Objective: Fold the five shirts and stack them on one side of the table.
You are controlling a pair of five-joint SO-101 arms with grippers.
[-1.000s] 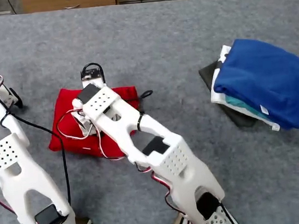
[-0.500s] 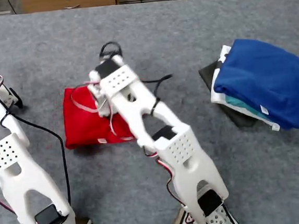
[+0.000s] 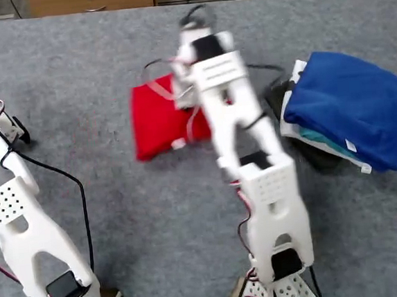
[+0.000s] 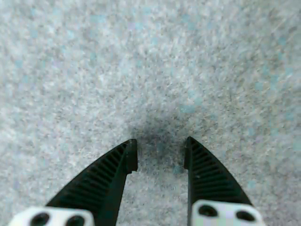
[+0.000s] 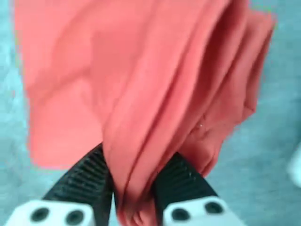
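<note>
Red shirt (image 3: 156, 121), clamped in right jaws, carried nearer folded stack (image 3: 352, 111)

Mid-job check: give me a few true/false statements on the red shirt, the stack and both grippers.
1. The right gripper is shut on the red shirt. True.
2. The left gripper holds a shirt. False: it is open over the bare grey table.
3. A blue shirt tops the stack. True.
4. The red shirt lies on the stack. False: it is apart from the stack, nearer the table's middle, in the right gripper.
</note>
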